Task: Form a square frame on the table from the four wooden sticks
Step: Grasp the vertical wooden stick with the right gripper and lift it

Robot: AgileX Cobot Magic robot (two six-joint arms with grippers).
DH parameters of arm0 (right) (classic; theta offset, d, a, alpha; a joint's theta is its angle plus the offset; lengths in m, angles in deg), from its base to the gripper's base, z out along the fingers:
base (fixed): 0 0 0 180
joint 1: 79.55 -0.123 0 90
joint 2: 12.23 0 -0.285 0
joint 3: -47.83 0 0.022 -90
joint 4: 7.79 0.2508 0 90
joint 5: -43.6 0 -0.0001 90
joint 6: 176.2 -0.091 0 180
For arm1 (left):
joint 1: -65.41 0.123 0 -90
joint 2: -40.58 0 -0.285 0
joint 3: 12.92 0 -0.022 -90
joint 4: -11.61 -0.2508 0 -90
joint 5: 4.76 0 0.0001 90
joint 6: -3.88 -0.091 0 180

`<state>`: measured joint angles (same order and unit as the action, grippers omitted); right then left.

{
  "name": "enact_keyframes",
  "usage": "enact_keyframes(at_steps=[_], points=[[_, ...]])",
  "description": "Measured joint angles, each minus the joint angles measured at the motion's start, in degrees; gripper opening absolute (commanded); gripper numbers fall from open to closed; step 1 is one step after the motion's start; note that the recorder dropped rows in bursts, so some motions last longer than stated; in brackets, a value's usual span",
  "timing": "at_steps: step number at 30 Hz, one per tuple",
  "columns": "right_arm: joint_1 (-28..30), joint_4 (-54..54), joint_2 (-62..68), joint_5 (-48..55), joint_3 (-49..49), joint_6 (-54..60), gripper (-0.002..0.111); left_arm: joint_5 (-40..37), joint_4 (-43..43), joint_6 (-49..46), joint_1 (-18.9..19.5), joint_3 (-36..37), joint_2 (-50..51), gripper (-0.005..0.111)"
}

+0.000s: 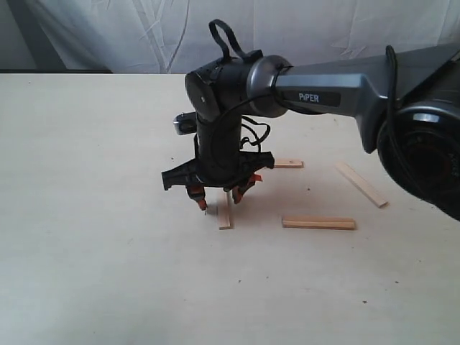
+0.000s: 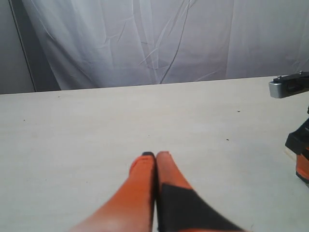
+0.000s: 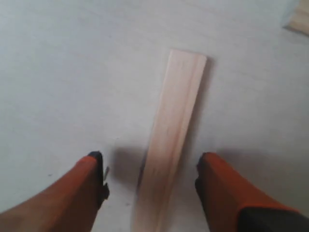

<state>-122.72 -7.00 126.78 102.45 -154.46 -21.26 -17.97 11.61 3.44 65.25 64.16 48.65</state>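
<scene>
In the middle of the table (image 1: 86,273), the right gripper (image 1: 219,195) hangs over one stick (image 1: 225,215) lying flat, its long axis running toward the camera; another stick (image 1: 318,223) lies crosswise nearby. The left wrist view shows the left gripper (image 2: 155,162) pressed together, empty, seemingly idle. The right wrist view shows spread fingers (image 3: 91,174) straddling the stick's width without touching it, probably to pinch its narrow sides.

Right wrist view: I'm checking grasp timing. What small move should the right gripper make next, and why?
Probably lower slightly and close. The right gripper is open, its fingers straddling a wooden stick lying flat on the table, not yet gripped. The three other sticks lie scattered apart, unassembled.
</scene>
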Motion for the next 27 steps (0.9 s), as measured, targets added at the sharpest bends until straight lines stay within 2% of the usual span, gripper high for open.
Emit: enact_keyframes(at_steps=[2,5,6,13,22,27], points=[[0.0,-0.4,0.7,0.2,0.0,-0.2,0.041,0.0,0.0,0.0,0.0,0.0,0.0,0.000],[0.0,-0.3,1.3,0.8,0.0,-0.4,0.008,0.0,0.0,0.0,0.0,0.0,0.0,0.000],[0.0,-0.1,1.5,1.0,-0.1,-0.4,0.000,0.0,0.0,0.0,0.0,0.0,0.0,0.000],[1.0,1.2,0.9,2.3,-0.4,-0.5,0.000,0.0,0.0,0.0,0.0,0.0,0.0,0.000],[10.3,2.3,-4.8,2.3,-0.3,-0.5,0.000,0.0,0.0,0.0,0.0,0.0,0.0,0.000],[11.1,3.7,-2.4,1.9,-0.3,-1.8,0.000,0.0,0.0,0.0,0.0,0.0,0.0,0.000]])
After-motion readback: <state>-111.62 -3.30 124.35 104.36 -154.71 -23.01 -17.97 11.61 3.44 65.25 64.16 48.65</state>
